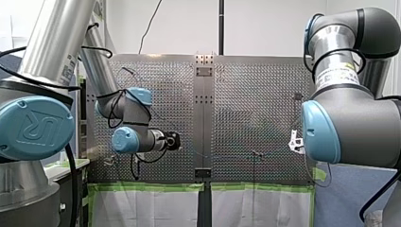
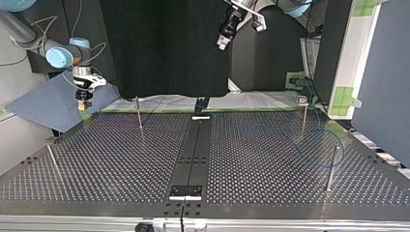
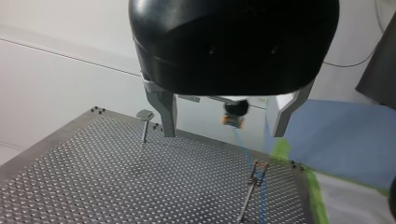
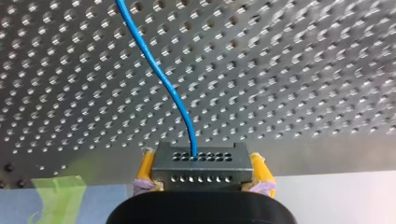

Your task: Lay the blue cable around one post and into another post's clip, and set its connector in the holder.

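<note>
Pads (image 4: 145,169) on our right tool (image 2: 84,102) are pinching the grey connector (image 4: 200,165) over the table (image 4: 303,70) edge, seemingly so its blue cable (image 4: 173,93) is trailing free for routing, while our left tool (image 3: 224,134) is hanging spread, empty.

Obstacles: four thin upright posts (image 2: 139,112), blue cable (image 4: 160,74) near the top view's right pair | Free: table (image 2: 121,159) middle (wide lane).

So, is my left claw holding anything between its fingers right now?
No, in the left wrist view the left claw has its metal fingers spread apart with nothing held between them.
</note>
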{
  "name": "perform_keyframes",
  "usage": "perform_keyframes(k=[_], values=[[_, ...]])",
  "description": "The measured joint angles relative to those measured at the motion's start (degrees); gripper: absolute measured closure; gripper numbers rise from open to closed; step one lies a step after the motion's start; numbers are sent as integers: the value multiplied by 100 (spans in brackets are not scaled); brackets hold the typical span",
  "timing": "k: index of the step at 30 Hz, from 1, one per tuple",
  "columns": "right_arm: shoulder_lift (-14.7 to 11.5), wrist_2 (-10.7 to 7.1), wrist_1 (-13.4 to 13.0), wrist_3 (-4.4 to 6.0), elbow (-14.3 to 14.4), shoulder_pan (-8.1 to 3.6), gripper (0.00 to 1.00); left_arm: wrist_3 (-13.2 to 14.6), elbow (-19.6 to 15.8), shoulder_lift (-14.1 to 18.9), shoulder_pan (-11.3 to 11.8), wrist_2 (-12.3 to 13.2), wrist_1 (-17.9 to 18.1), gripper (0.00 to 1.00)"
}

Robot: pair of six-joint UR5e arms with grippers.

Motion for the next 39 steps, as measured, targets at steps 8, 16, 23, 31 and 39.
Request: perform_keyframes(k=[8, 16, 23, 31, 39], values=[[-412, 75, 408, -7, 0, 106, 100, -12, -267, 0, 2, -3, 31, 5], [-827, 128, 822, -12, 0, 264, 100, -9, -280, 0, 2, 5, 25, 5], [-1155, 127, 1150, 6, 0, 462, 100, -11, -282, 0, 2, 5, 19, 5], [-1523, 124, 1518, -9, 1, 619, 100, -20, -281, 1, 1, 6, 31, 5], [-1956, 139, 1826, 69, 0, 724, 100, -6, -281, 0, 1, 6, -29, 5]])
